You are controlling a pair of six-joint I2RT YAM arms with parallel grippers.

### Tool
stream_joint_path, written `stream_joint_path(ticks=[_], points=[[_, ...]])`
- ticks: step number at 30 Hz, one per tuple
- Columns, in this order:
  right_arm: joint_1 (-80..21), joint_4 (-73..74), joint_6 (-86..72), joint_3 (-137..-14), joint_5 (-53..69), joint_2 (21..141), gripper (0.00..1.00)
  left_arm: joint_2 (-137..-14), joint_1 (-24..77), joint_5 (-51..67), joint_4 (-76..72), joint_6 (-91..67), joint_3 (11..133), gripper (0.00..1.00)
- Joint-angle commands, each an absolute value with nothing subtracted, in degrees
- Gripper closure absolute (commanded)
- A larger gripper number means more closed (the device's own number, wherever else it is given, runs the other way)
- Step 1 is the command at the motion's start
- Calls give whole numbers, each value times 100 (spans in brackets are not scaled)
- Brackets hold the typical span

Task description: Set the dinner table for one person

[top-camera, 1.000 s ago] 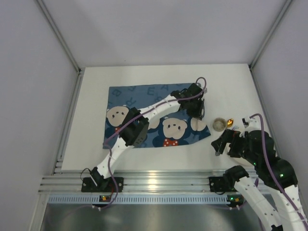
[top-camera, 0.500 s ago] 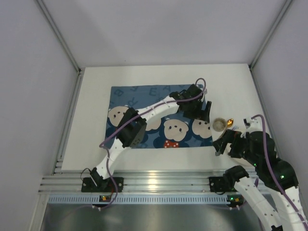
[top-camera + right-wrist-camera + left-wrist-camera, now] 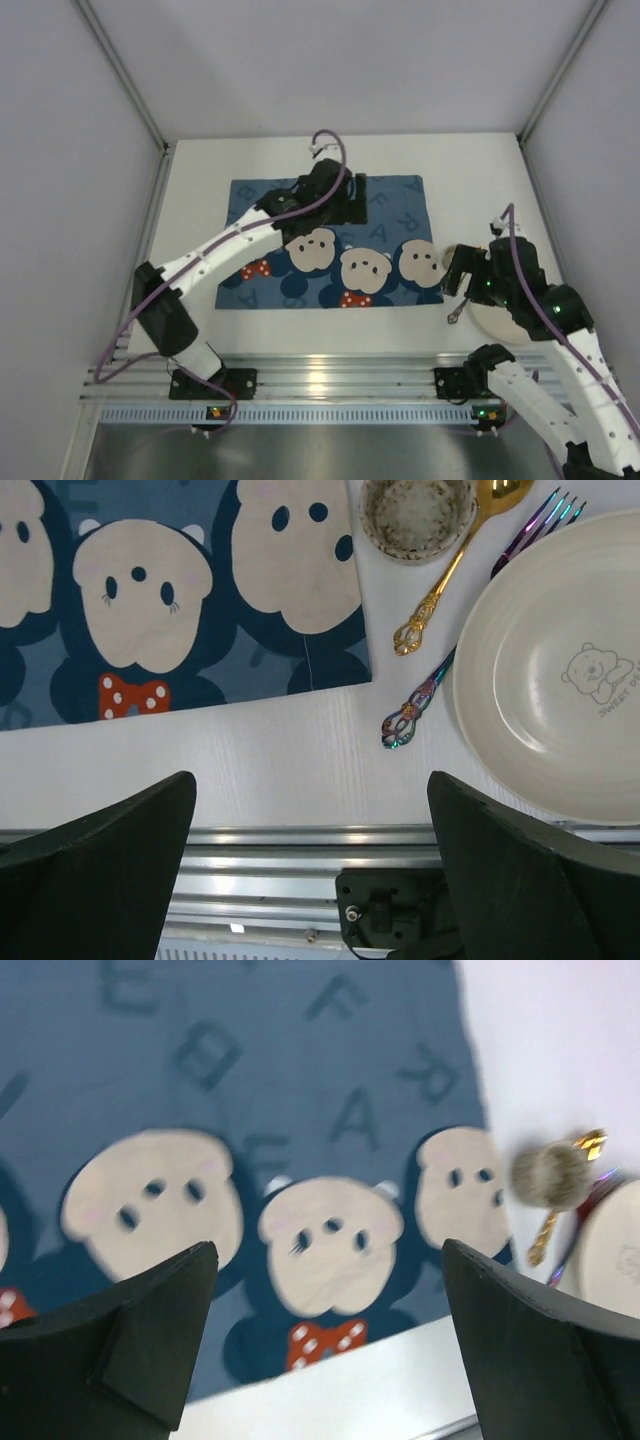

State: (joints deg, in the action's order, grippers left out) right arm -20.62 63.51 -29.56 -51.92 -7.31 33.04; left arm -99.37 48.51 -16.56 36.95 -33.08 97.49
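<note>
1x white dinner table (image 3: 480, 180). 1x dark blue mouse placemat (image 3: 392, 200). 1x cream plate (image 3: 560, 700) w/ bear print. 1x small round cup (image 3: 417, 515). 1x gold spoon (image 3: 450, 570). 1x iridescent fork (image 3: 430, 690). 2x arms, i.e. left gripper (image 3: 325, 1260) + right gripper (image 3: 312, 780). Total cutlery: 2 pcs.

I see the placemat (image 3: 230, 670) as soft matt cloth and the table (image 3: 250, 770) as matt white, faintly grained. At upper right, the spoon (image 3: 440, 585) is shiny gold metal, the fork (image 3: 420, 695) iridescent polished metal, and the plate (image 3: 540, 730) smooth cream.
</note>
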Motion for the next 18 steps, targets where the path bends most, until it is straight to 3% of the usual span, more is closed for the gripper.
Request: stream_joint_path(ticks=[1, 3, 8, 11, 12, 18], points=[[-2136, 5801, -2787, -5510, -1081, 4162, 0, -9046, 4274, -1942, 3457, -4023, 7897, 1], [-2127, 5713, -2725, -5660, -1160, 4612, 0, -8597, 3430, -1007, 3497, -4209, 7263, 6], [-2127, 5459, -2531, -6099, -1257, 6238, 0, -7560, 3437, -1634, 3761, -3894, 6523, 5], [-2092, 5160, -2540, -6328, -1292, 7047, 6, -7155, 3428, -1923, 4067, -3569, 6390, 5], [-2074, 5107, -2540, -6380, -1301, 7232, 16, -7093, 3428, -1994, 4182, -3447, 6398, 5], [-1820, 4790, -2593, -6653, -1345, 8349, 39, -6795, 3428, -2136, 4702, -3252, 6337, 6]])
